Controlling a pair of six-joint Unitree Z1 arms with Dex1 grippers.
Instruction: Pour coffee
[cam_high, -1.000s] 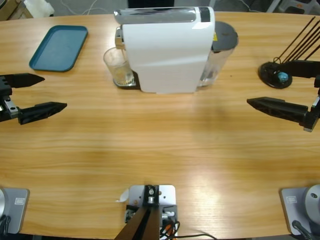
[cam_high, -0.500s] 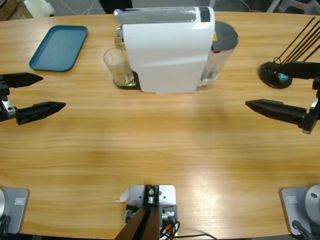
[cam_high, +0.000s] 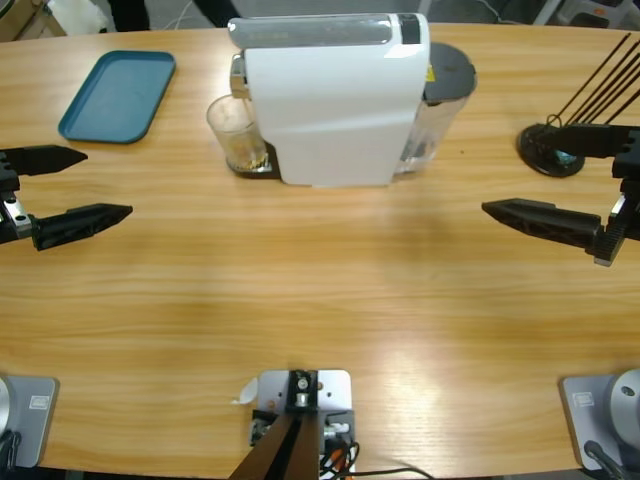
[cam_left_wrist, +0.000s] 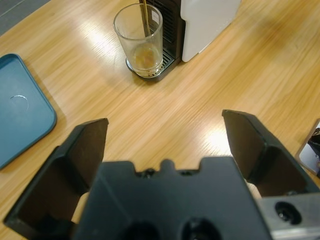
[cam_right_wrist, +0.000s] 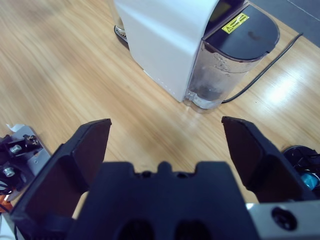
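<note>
Wooden table (cam_high: 320, 290) seen from above, with white coffee machine (cam_high: 335, 95) at upper centre and clear glass (cam_high: 237, 135) standing on drip tray (cam_high: 252, 165) at the machine's left end. Coffee (cam_left_wrist: 145, 54) lying as a shallow pale-brown layer in the bottom of the glass, fed by a thin stream from the spout above.

Left gripper (cam_high: 60, 185) at the left edge, jaws spread wide, nothing between them, hovering over bare wood. Glass and coffee well apart from it, ahead and toward the far side of the table; in the left wrist view, beyond the jaw tips and left of centre. Right gripper (cam_high: 545, 175) at the right edge, jaws likewise spread and empty, farther still from the glass, with the machine body between.

Teal tray (cam_high: 118, 93) at upper left, near the left gripper's far jaw. Black stand (cam_high: 550, 150) with thin rods at upper right, just beside the right gripper.

Left wrist view only: coffee stream, liquid layer and metal grille of the drip tray resolved clearly. Right wrist view: clear water tank (cam_right_wrist: 215, 82) with dark lid, yellow warning label (cam_right_wrist: 235, 22) and black cable (cam_right_wrist: 265, 67) trailing behind the machine; glass almost wholly hidden behind the white housing. High view only: both grippers together, and their spacing from the machine.
</note>
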